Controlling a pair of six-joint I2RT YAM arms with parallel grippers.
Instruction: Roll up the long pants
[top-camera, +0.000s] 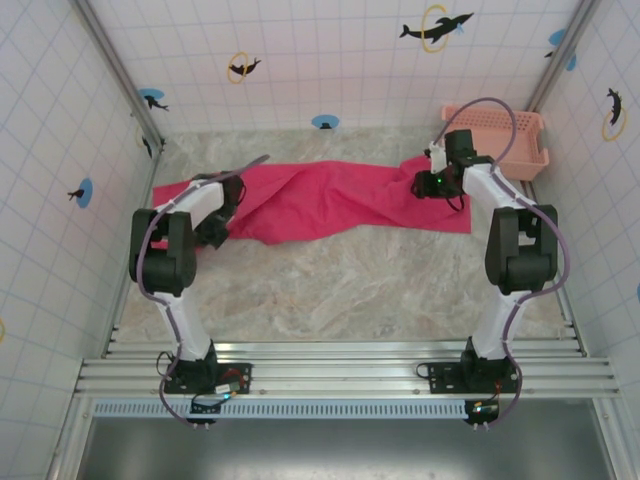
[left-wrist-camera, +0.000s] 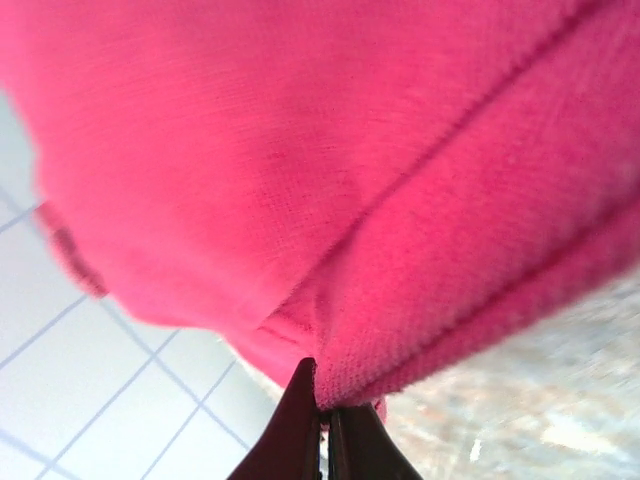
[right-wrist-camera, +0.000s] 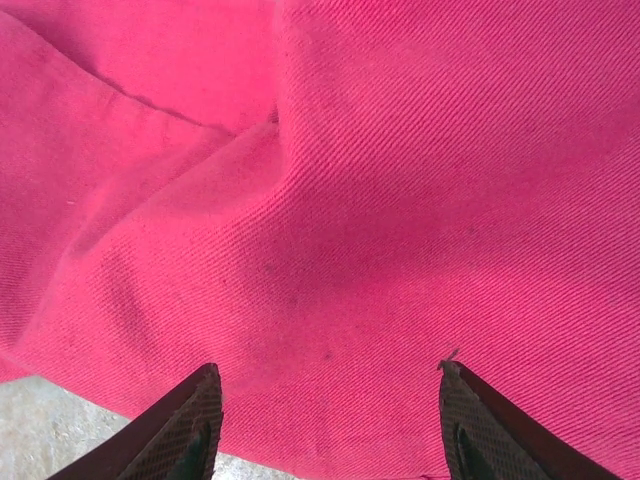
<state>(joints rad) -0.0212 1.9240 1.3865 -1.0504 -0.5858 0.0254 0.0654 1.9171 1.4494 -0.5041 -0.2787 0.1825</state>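
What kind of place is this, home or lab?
Most likely a lab cell dressed as a bathroom: white tiled walls with dolphin stickers enclose a marble-look table, with an aluminium mounting rail along its near edge.

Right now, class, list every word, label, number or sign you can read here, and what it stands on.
None: no readable text anywhere.
The long pants are plain, the basket bears no label, and the wall stickers are dolphin pictures with rings, not writing.
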